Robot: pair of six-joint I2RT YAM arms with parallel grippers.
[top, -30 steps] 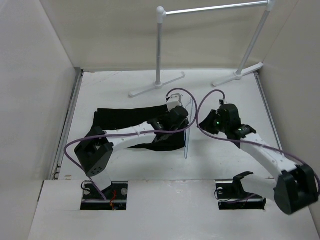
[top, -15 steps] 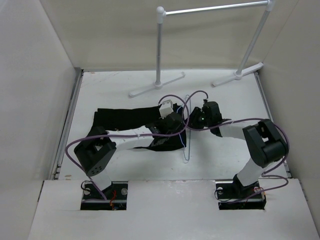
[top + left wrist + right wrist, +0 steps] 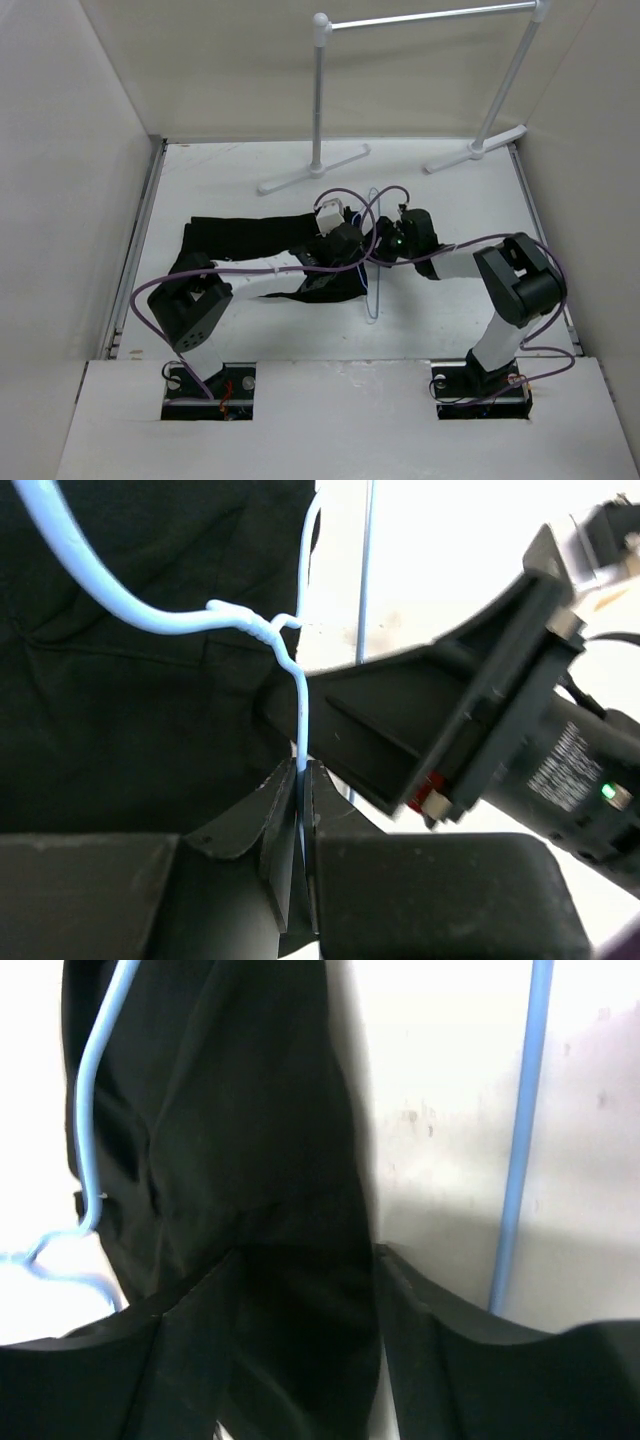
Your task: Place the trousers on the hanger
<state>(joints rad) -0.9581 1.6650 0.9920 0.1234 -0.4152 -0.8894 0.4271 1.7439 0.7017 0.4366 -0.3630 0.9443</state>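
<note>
Left gripper [image 3: 301, 776] has its fingers pinched tight on the thin wire of the hanger [image 3: 258, 627], just below the twisted neck, a firm hold. Right gripper [image 3: 308, 1260] is spread wide, a fold of the trousers [image 3: 250, 1110] lying between its two fingers, which have not closed on it as far as the wrist view shows.

From above, the trousers run left to right across the middle of the table [image 3: 450, 190], the bulk at centre left, their right end under both grippers. The hanger's long axis runs top to bottom through the frame centre, crossing that right end, so cloth and wire sit at right angles. In the right wrist view one pale blue bar stands just right of the fingers, with the cloth edge left of it.

The right gripper looks nearer the loose fabric edge, so I judge it is the one to draw cloth across the bar while the left steadies the frame.

Left arm reaches low from the lower left base to centre. Right arm is folded, elbow raised at centre right, forearm pointing left. The garment rack [image 3: 320, 100] stands at the top, well apart.
</note>
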